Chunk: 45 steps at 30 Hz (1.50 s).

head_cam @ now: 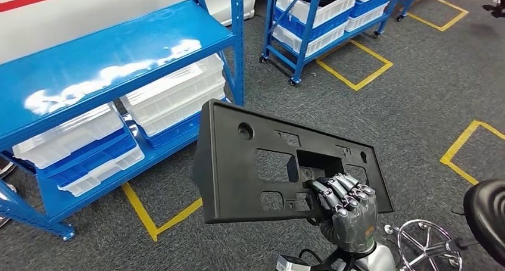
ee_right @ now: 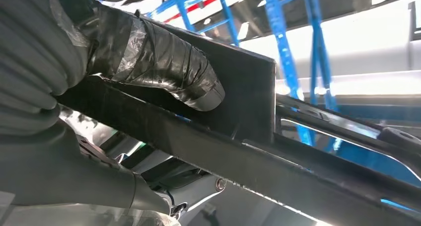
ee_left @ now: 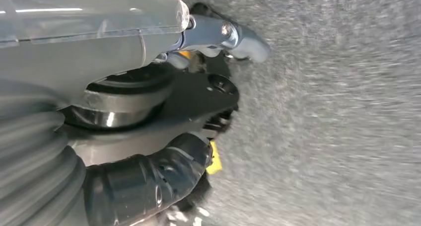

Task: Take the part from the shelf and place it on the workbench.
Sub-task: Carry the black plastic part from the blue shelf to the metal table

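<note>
The blue shelf stands to the robot's left, with white bins on its lower level and grey carpet marked with yellow tape around it. No workbench is visible from the head camera, so the step in hand appears to be the carry: the part is off the shelf and in transit. The next move calls for turning or walking until the workbench comes into view, then lowering the part flat onto it while keeping the grip steady.

The part, a flat black plastic panel with several cutouts, is held up in front of the robot, tilted, above the carpet and apart from the shelf.

The right hand grips the panel near its lower right corner. Its fingers are curled closed through a cutout, and in the right wrist view the thumb presses against the panel face.

The left hand hangs over the carpet; its fingers are spread open.
</note>
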{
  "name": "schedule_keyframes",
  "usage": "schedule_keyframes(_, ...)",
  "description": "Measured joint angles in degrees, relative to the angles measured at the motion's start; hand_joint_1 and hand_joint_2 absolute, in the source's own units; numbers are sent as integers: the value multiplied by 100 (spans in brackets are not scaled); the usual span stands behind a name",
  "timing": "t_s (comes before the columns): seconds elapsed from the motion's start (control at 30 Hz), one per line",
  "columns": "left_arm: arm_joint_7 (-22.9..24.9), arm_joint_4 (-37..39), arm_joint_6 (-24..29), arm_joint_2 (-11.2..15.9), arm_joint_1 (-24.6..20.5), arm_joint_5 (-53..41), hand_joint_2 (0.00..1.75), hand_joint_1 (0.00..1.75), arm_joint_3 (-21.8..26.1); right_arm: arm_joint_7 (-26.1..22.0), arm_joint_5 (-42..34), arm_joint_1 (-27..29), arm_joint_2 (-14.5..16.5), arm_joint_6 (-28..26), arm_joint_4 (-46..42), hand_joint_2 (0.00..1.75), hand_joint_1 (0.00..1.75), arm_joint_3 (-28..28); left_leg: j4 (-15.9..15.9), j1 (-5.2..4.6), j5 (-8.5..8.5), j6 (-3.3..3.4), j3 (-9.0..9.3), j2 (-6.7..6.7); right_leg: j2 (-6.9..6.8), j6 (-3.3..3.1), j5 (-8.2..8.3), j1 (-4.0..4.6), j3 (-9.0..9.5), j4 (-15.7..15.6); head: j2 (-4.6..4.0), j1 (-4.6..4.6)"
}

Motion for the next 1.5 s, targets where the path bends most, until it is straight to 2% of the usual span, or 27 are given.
schedule_keyframes(0.03, -1, 0, 2, -3, 1, 2, 175, 0, 0, -16, -3, 16, 2, 0, 1, 175, 175, -33, 2, -2, -4, 1, -2, 64, -11, 14, -21, -13, -65, 162, 0, -1)
schedule_keyframes(0.07, -2, 0, 4, -5, -1, 4, 175, 0, 0, -24, -4, 28, 3, 0, 1, 175, 175, -62, 5, -2, -10, -1, 0, 119, -26, 22, 62, -25, -28, 114, 0, 0)
schedule_keyframes(0.13, -7, 0, 7, -13, -7, 6, 175, 0, 0, -29, -4, 40, 9, -1, 0, 175, 175, -107, 12, -4, -29, -23, 18, 210, -133, 15, 422, -38, 331, -539, 0, 0)
schedule_keyframes(0.2, -10, 0, 8, -17, -14, 5, 175, 0, 0, -38, -4, 37, 27, -1, -2, 175, 175, -132, 32, -35, -60, -77, 32, 275, -308, -25, 619, -1, 665, -1193, 0, -3)
schedule_keyframes(0.27, -10, 0, 15, -18, -23, 5, 175, 0, 0, -59, -4, 39, 54, -1, -4, 175, 175, -150, 35, -65, -78, -135, 43, 346, -345, -77, 614, 43, 729, -1377, 0, -5)
schedule_keyframes(0.33, -9, 0, 27, -16, -39, 6, 175, 0, 0, -84, -4, 47, 79, -2, -16, 175, 175, -172, 40, -57, -109, -189, 62, 393, -246, -142, 635, 28, 717, -1399, 0, -6)
schedule_keyframes(0.4, -5, 0, 35, -16, -47, 5, 175, 0, 0, -97, -4, 44, 111, -5, -32, 175, 175, -188, 291, -39, -317, -237, -25, 232, -157, -221, 662, 2, 723, -1432, 0, -8)
schedule_keyframes(0.5, -2, 0, 44, -14, -38, 5, 175, 0, 1, -99, -2, 43, 156, -7, -39, 175, 175, -196, 1374, -30, -861, -263, -503, -55, -8, -285, 675, 12, 715, -1437, 0, -9)
schedule_keyframes(0.53, -2, 0, 48, -12, -32, 5, 175, 0, 2, -99, -2, 47, 160, -7, -38, 175, 175, -196, 1631, -30, -916, -262, -625, -79, 54, -288, 676, 21, 716, -1435, 0, -9)
schedule_keyframes(0.57, -2, 0, 51, -10, -25, 6, 175, 0, 2, -99, -2, 48, 161, -7, -38, 175, 175, -197, 1670, -31, -848, -254, -652, -89, 119, -288, 676, 27, 720, -1431, 0, -8)
schedule_keyframes(0.63, -1, 0, 56, -8, -15, 8, 175, 0, 2, -99, -2, 49, 168, -7, -39, 175, 175, -201, 1132, -30, -439, -221, -427, -137, 252, -284, 673, 32, 737, -1418, 0, -9)
schedule_keyframes(0.7, 3, 1, 54, -10, -11, 9, 175, 0, 2, -102, -8, 47, 177, -7, -40, 175, 175, -204, 404, -26, -126, -182, -125, -305, 367, -258, 668, 46, 722, -1389, 0, -8)
schedule_keyframes(0.77, 7, 2, 50, -16, -13, 8, 175, 0, 2, -109, -18, 50, 184, -9, -43, 175, 175, -208, 123, -28, -89, -154, -23, -404, 452, -203, 686, 46, 668, -1371, 0, -7)
schedule_keyframes(0.8, 7, 2, 48, -20, -16, 9, 175, 0, 2, -113, -21, 55, 187, -10, -44, 175, 175, -214, 88, -28, -87, -138, -14, -376, 497, -170, 702, 42, 646, -1373, 0, -7)
schedule_keyframes(0.83, 8, 2, 48, -26, -18, 11, 175, 0, 2, -114, -26, 62, 190, -12, -45, 175, 175, -223, 75, -23, -68, -106, -13, -331, 485, -139, 702, 37, 634, -1368, 0, -7)
schedule_keyframes(0.9, 8, 2, 49, -39, -19, 15, 175, 0, 2, -115, -37, 63, 190, -14, -47, 175, 175, -242, 21, -11, -31, -29, 7, -229, 293, -83, 565, 42, 553, -1184, 0, -1)
schedule_keyframes(0.97, 8, 3, 50, -45, -14, 15, 175, 0, 2, -115, -49, 58, 190, -14, -48, 175, 175, -250, -2, -21, -22, 25, 13, -113, 52, -23, 220, 29, 270, -564, 0, 4)
schedule_keyframes(1.0, 8, 3, 51, -45, -10, 15, 175, 0, 2, -115, -52, 58, 190, -14, -46, 175, 175, -250, 0, -28, -27, 38, 11, -52, 11, 6, 55, 14, 88, -184, 0, 3)
schedule_keyframes(1.03, 8, 4, 53, -44, -6, 15, 175, 0, 2, -115, -54, 64, 189, -14, -46, 175, 175, -250, 2, -33, -32, 41, 12, 9, -4, 29, -32, -4, -49, 104, 0, 3)
schedule_keyframes(1.07, 8, 4, 55, -43, -5, 15, 175, 0, 2, -115, -55, 68, 189, -14, -45, 175, 175, -251, 4, -34, -38, 40, 15, 66, -14, 45, -14, -20, -97, 204, 0, 3)
schedule_keyframes(1.1, 8, 4, 56, -43, -7, 15, 175, 0, 2, -115, -55, 70, 189, -14, -45, 175, 175, -252, 6, -34, -47, 34, 24, 117, -31, 54, 105, -35, -35, 87, 0, 3)
schedule_keyframes(1.17, 8, 4, 56, -43, -17, 15, 175, 0, 2, -115, -56, 69, 189, -14, -45, 175, 175, -254, 13, -34, -80, 1, 61, 205, -170, 51, 464, -49, 361, -663, 0, 3)
schedule_keyframes(1.23, 8, 4, 56, -43, -29, 15, 175, 0, 2, -115, -57, 65, 189, -14, -46, 175, 175, -255, 30, -60, -115, -55, 88, 268, -333, 1, 638, -10, 664, -1264, 0, 0)
schedule_keyframes(1.27, 8, 4, 56, -43, -35, 15, 175, 0, 2, -115, -58, 64, 189, -14, -48, 175, 175, -255, 32, -72, -125, -81, 94, 297, -364, -31, 624, 14, 694, -1345, 0, -1)
schedule_keyframes(1.37, 7, 4, 57, -41, -52, 15, 175, 0, 2, -115, -61, 69, 190, -15, -50, 175, 175, -257, 37, -74, -165, -169, 116, 364, -226, -131, 644, 24, 677, -1374, 0, -3)
schedule_keyframes(1.43, 3, 4, 53, -36, -56, 15, 175, 0, 2, -116, -59, 60, 195, -16, -51, 175, 175, -259, 309, -58, -376, -220, 17, 211, -135, -212, 673, -1, 684, -1414, 0, -5)
schedule_keyframes(1.5, 0, 4, 50, -32, -54, 14, 175, 0, 2, -118, -56, 50, 204, -16, -49, 175, 175, -261, 1045, -53, -766, -237, -317, -11, -45, -262, 685, 2, 676, -1422, 0, -6)
